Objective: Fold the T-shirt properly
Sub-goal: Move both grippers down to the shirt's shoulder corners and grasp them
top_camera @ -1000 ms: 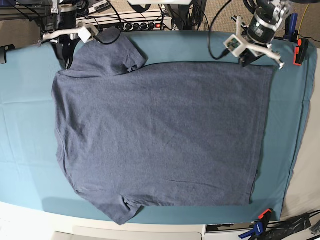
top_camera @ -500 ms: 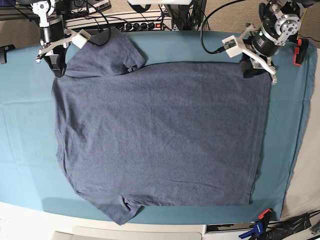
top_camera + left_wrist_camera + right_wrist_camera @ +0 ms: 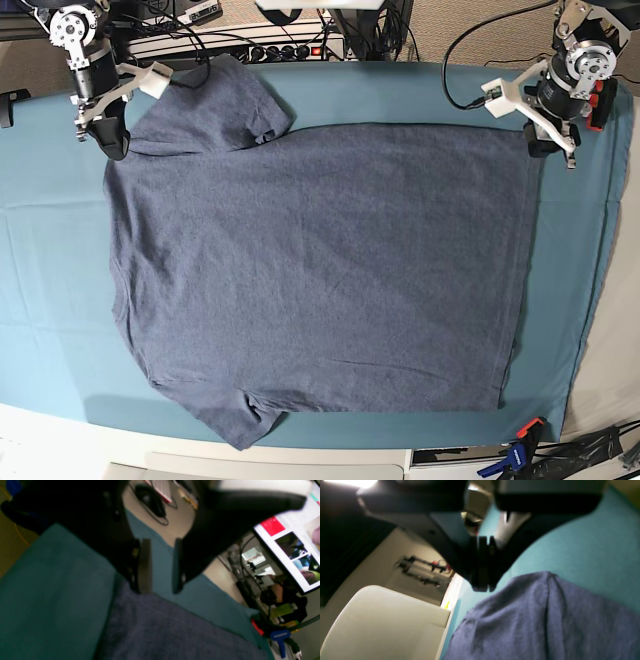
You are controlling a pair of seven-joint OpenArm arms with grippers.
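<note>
One teal table cloth (image 3: 60, 300), covering my work surface. One T-shirt (image 3: 320, 270), spread flat across its middle, blank side up, upper sleeve (image 3: 225, 100) lying outward; I judge no fold made yet, all folding left. Two grippers, both off the cloth at the shirt's far corners. Left gripper (image 3: 161, 590): jaws parted, empty, poised well above the hem corner. Right gripper (image 3: 482, 587): jaws pressed together, pinching nothing, just beside the shoulder edge. One blue clamp (image 3: 515, 455) at the near table edge.

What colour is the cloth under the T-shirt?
Teal table cloth, clearest in the base view.
</note>
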